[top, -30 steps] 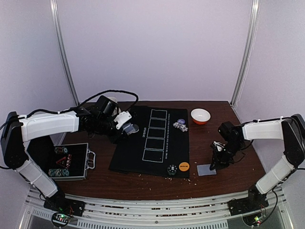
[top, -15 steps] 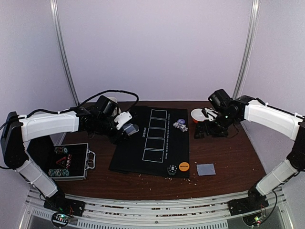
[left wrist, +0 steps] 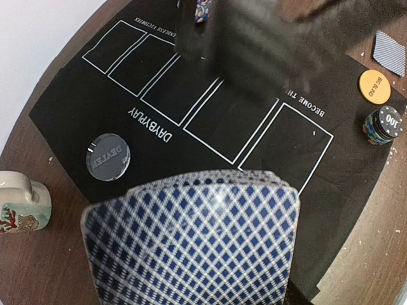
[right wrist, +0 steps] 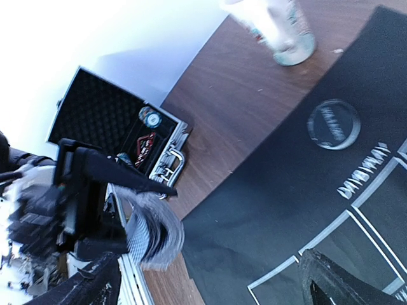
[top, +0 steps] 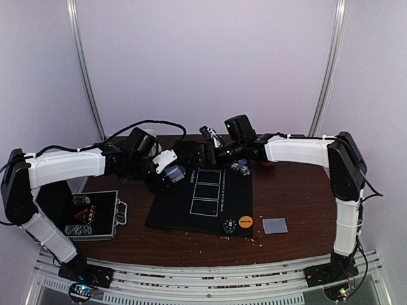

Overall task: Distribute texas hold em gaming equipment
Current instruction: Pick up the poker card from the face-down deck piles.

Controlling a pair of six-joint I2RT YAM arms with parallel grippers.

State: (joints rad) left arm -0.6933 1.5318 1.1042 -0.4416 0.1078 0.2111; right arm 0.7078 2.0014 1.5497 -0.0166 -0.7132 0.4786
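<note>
The left fingers (right wrist: 108,175) are clamped on the deck of cards (left wrist: 191,244), slightly fanned with the patterned backs showing. They hold it above the black mat (top: 172,213) at its 10 o'clock corner. I'd say it is held there so the top card is offered for picking.

The right arm stretches across the worktop (top: 299,203) toward it. The right fingers (right wrist: 331,279) stand wide apart with nothing between them, pointed at the deck from its 3 o'clock side. To me that reads as a reach for the next card.

One card (top: 275,225) lies face down off the mat at 4 o'clock, presumably at a player's spot. The orange button (top: 245,222) and a chip stack (top: 229,225) sit at the mat's 5 o'clock edge. More chips (top: 240,167) sit at 1 o'clock, and the open case (top: 116,216) is at 8 o'clock.
</note>
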